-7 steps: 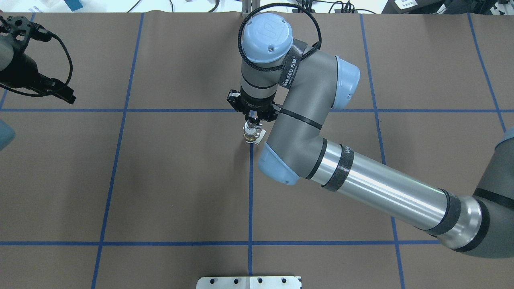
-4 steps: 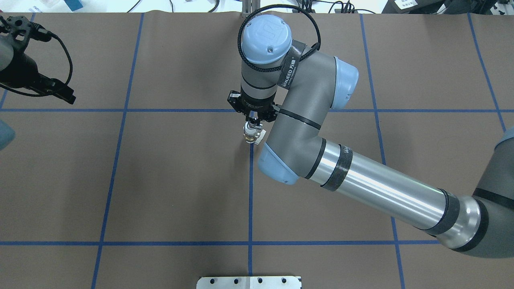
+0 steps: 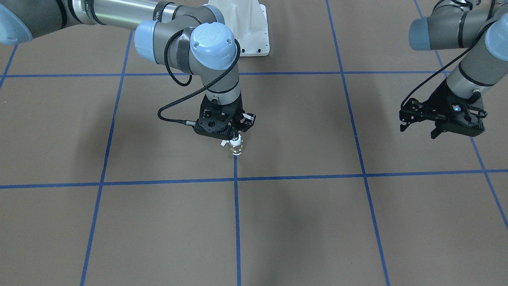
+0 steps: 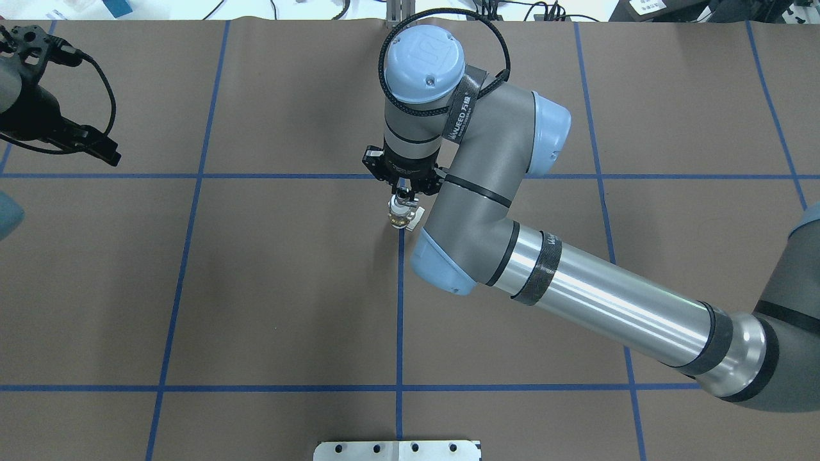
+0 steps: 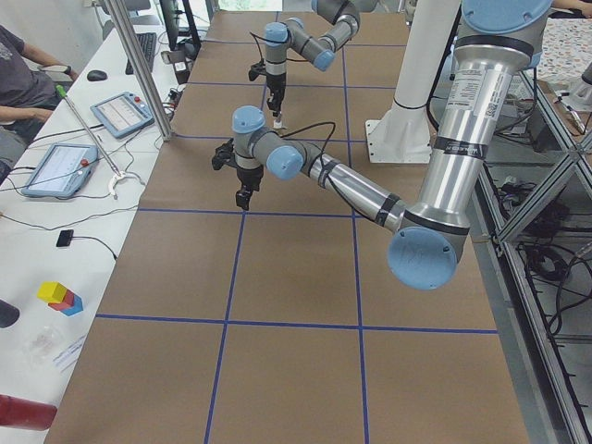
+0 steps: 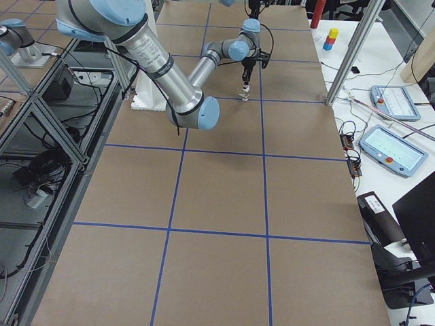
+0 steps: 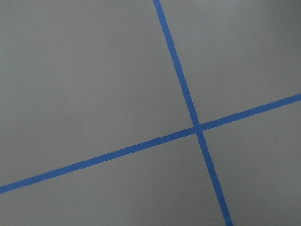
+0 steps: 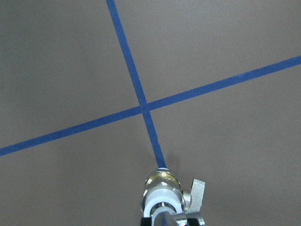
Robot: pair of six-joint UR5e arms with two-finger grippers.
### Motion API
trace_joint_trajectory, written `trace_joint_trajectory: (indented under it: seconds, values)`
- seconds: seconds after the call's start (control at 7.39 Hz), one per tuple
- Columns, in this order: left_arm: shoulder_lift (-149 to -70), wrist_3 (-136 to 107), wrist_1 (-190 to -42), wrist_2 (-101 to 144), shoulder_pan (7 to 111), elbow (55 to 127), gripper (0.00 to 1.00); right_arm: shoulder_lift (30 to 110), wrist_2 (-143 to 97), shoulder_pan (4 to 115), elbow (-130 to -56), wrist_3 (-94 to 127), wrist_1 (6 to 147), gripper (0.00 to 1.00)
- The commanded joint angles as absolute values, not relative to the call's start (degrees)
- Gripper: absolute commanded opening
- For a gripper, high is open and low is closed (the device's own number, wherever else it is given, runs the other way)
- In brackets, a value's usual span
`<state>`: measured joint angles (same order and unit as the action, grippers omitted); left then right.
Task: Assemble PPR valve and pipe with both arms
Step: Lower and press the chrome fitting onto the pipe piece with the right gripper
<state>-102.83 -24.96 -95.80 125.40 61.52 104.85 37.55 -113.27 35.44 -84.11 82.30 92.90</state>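
Note:
The PPR valve (image 4: 402,218) stands upright at a blue tape line's end in mid-table, brass body low, white end above, silver lever (image 8: 196,190) to one side. It also shows in the front view (image 3: 236,147) and the right wrist view (image 8: 162,188). A silver piece, seemingly the pipe (image 8: 163,219), sits on its top end. My right gripper (image 4: 402,191) is shut on that top end from above. My left gripper (image 3: 418,131) hangs open and empty over the table's far left (image 4: 109,153); its wrist view shows only bare mat and tape.
Blue tape lines (image 4: 400,307) divide the brown mat into squares. The white bolted pedestal base (image 3: 246,31) stands at the robot's edge. Tablets (image 5: 55,166), cables and coloured blocks (image 5: 58,296) lie on the operators' side table beyond a metal post (image 5: 139,69).
The right arm has barely moved, with the valve still in its gripper. The left arm has barely moved.

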Motion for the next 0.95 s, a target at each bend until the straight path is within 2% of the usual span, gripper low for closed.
trace_joint_trajectory:
  seconds: [0.0,0.14,0.41,0.81]
  values:
    - [-102.8,-25.0,-95.8,125.4,61.5,104.9,0.86,37.6,-113.2,35.3,-84.1,82.4,92.9,0.23]
    - [-102.8,-25.0,-95.8,125.3,61.5,104.9,0.86,37.6,-113.2,35.4,-84.1,82.4,92.9,0.32]
    - [-102.8,-25.0,-95.8,125.4,61.6,104.8,0.86,37.6,-113.2,35.4,-84.1,82.8,92.9,0.42]
    - [-102.7,-24.9,-95.8,125.4,61.6,104.8,0.86,37.6,-113.2,35.4,-84.1,82.9,92.8,0.48]
